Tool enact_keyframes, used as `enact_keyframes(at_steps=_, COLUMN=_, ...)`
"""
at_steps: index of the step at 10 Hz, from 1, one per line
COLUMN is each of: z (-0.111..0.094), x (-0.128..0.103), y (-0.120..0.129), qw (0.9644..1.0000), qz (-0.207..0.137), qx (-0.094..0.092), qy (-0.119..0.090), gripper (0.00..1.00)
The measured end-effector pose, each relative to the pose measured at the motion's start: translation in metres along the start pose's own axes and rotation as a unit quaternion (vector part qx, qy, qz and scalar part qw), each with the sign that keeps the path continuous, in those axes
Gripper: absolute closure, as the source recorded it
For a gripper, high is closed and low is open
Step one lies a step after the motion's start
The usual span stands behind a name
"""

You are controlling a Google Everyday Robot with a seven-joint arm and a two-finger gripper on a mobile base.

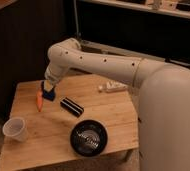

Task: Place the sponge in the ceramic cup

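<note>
Two fingers [47, 88] clamped on blue sponge [49, 95], over table [113, 109] left side, beside carrot [39, 100]; ceramic cup [15, 129] well apart

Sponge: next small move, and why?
Probably swing the arm toward the table's near corner, image-left, until it is over the cup. The gripper is shut on the sponge right beside the carrot, while the ceramic cup stands upright well apart from it, closer to the camera. The sponge is not over the rim yet, so releasing here would likely miss.
</note>
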Motion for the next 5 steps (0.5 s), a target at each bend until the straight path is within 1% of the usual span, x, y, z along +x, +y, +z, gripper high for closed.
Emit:
enact_keyframes(at_steps=2, z=0.001, x=0.0, y=0.001, qw=1.0, qz=-0.002, qx=0.0, qy=0.0, gripper=1.0)
enact_keyframes(at_steps=4, z=-0.004, x=-0.009, y=0.009, qw=0.9996, qz=-0.026, qx=-0.005, qy=-0.008, gripper=1.0)
enact_keyframes(at_steps=5, z=-0.008, x=-0.019, y=0.026, qw=0.9986, qz=-0.05, qx=-0.01, qy=-0.014, gripper=1.0)
